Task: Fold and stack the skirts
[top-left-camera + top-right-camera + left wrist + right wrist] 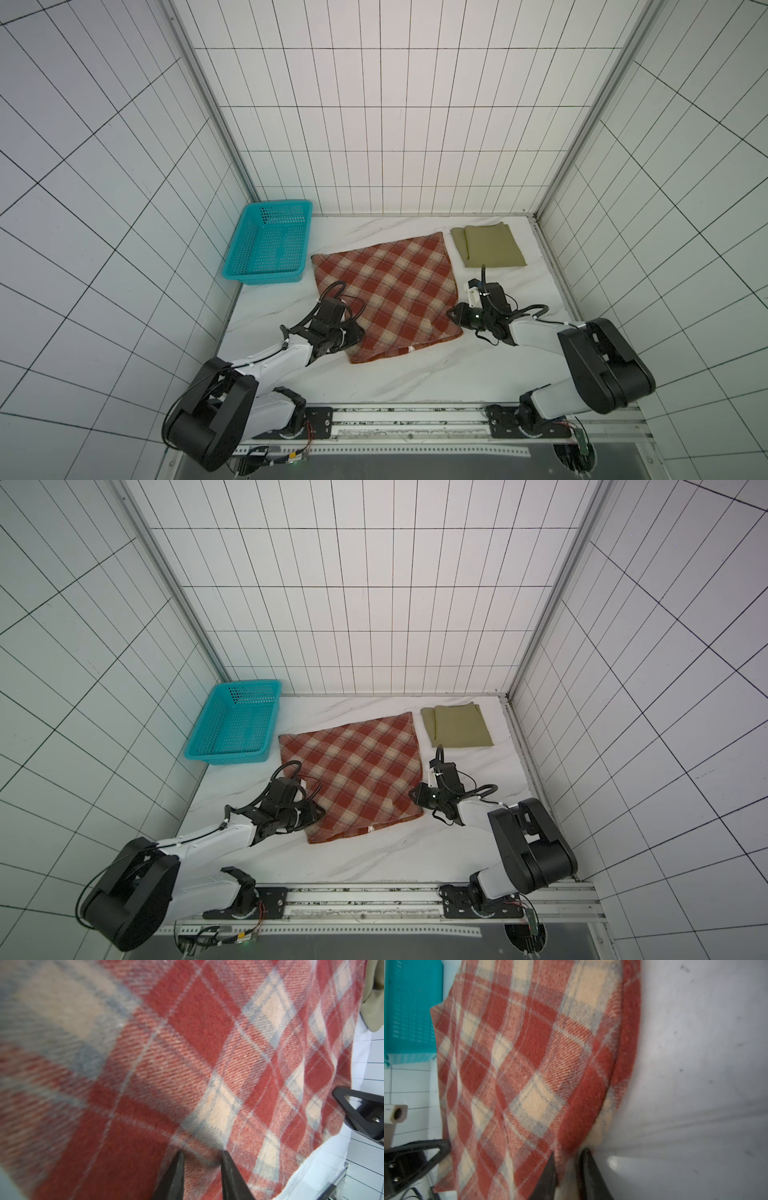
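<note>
Right gripper (569,1154) is closing on the edge of the plaid skirt (390,291), with the thick hem between its two fingers. The left gripper (202,1154) looks pinched on the opposite edge, with wool bunched up between its tips. The skirt lies mostly flat in the middle of the table (415,374). The olive skirt (490,245) sits folded at the far right corner and the teal basket (270,205) at the far left. My worry is that this wool is thick and doubled, so a shallow bite could catch only the top layer and the fold would come out lopsided. Uneven lifting would also twist it. Both arms reach in low from the front rail, elbows bent, wrists turned inward toward each other.
</note>
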Available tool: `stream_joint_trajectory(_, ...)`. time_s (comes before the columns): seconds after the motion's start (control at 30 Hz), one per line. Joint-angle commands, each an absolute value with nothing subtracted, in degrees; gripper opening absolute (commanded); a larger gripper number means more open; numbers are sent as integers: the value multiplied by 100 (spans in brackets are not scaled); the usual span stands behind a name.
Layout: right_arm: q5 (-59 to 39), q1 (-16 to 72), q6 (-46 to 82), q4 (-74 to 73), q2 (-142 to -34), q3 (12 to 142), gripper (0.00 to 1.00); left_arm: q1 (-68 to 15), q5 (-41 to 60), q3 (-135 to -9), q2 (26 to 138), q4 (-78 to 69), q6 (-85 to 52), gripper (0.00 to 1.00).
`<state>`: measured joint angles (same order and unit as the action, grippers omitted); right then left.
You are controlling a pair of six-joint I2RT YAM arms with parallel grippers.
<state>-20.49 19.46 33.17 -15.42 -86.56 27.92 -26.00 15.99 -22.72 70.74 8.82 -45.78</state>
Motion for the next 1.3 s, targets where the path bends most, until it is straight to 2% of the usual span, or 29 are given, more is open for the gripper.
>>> stream_joint_trajectory(0.0,-1811,2003,3207,-1179,-8962,3279,1,-2756,1694,-2097,7323,989,-4777,31)
stream_joint_trajectory(0.5,-1643,1409,2720,-752,-9908,4808,0,-3504,1748,-2372,8130,281,-5154,31)
stream_joint_trajectory(0.77,-1653,918,2434,-485,-10224,5572,0,-4240,1654,-3064,8751,84,-5206,31)
stream_joint_trajectory(0.8,-1657,859,2398,-400,-10183,5670,4,-4318,1690,-3143,8835,33,-5236,31)
stream_joint_trajectory(0.9,-1646,761,2324,-300,-9868,5757,42,-4550,1755,-3277,9005,-173,-5326,31)
stream_joint_trajectory(0.93,-1574,764,2276,-205,-9702,5760,47,-4635,1785,-3312,9042,-242,-5339,31)
stream_joint_trajectory(1.1,-1544,914,2126,63,-8732,5366,49,-4845,1540,-3361,8662,-322,-5313,30)
stream_joint_trajectory(1.27,-1679,1453,1959,343,-7848,4823,49,-4416,1274,-3478,7764,630,-5078,30)
